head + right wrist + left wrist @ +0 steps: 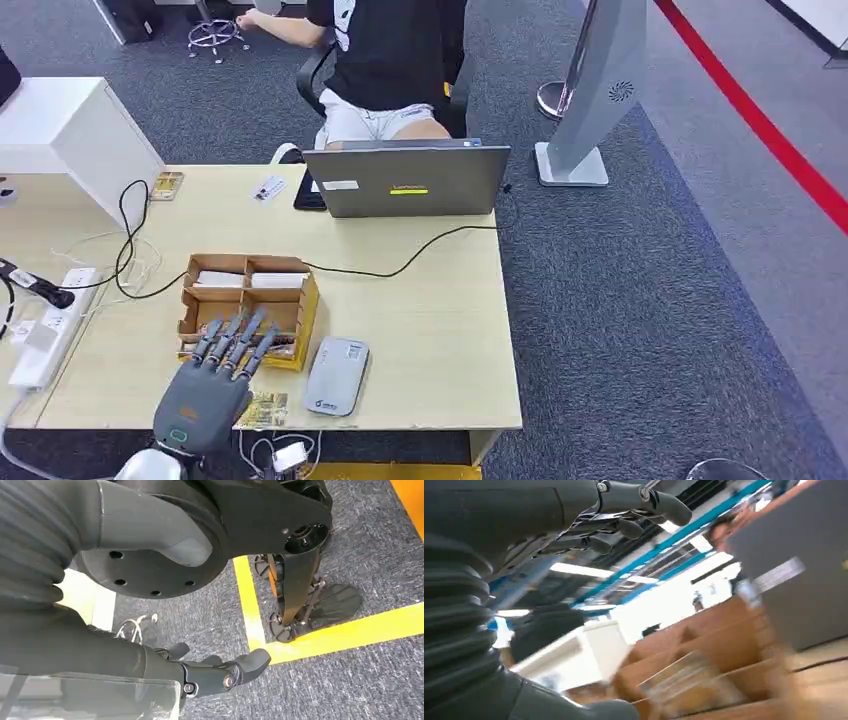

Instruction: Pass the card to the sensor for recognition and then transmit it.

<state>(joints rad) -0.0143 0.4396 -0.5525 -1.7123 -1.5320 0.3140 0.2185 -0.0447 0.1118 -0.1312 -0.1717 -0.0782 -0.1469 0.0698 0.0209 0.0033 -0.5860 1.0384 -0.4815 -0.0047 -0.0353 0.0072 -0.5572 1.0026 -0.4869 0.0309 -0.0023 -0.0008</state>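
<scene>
card box (250, 300) left of sensor (336, 375) on table (440, 330), laptop (410, 180) behind both

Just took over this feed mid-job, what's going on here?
The left hand reaches over the near end of the cardboard card box on the desk, fingers spread, holding nothing visible. The grey sensor lies just beside the box. The right hand hangs by the floor. A person sits behind the laptop.

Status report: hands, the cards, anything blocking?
Left hand open over card box, holding nothing. Right hand hanging, empty. Sensor beside box, unobstructed.
</scene>
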